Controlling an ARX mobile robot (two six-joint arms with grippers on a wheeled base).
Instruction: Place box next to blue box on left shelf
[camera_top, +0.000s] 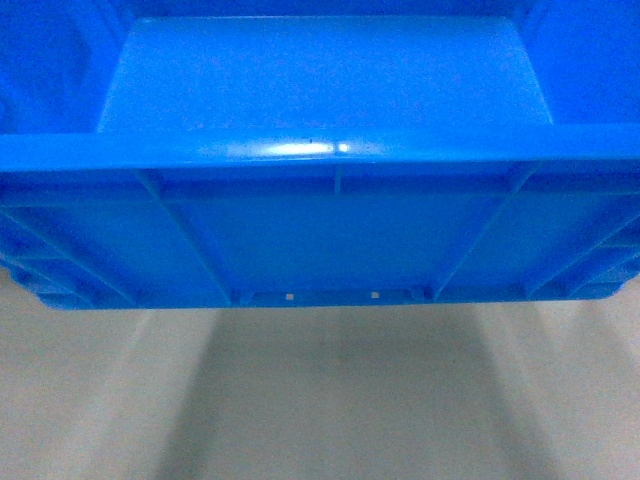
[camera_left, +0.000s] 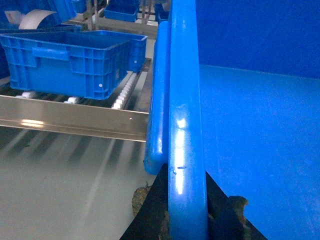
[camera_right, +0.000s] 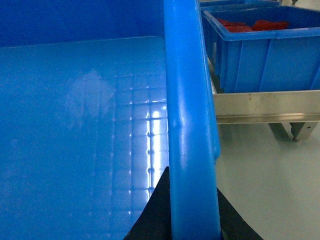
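The left gripper (camera_left: 187, 220) and right gripper (camera_right: 192, 220) each pinch the rim of the big bright-blue open plastic crate (camera_top: 320, 230), held up off the floor, so setting it beside the blue ribbed box (camera_left: 65, 60) on the white-roller shelf (camera_left: 122, 95) is yet to do.

You see little of the robot; the left gripper (camera_left: 187, 220) shows matte black, wedge-shaped fingers (camera_left: 150, 212) with worn, brownish chipped edges; the right gripper (camera_right: 192, 220) shows plain black, tapered fingers (camera_right: 152, 215).

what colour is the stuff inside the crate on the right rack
Red, inside the blue crate; the right wrist view shows the red contents best.
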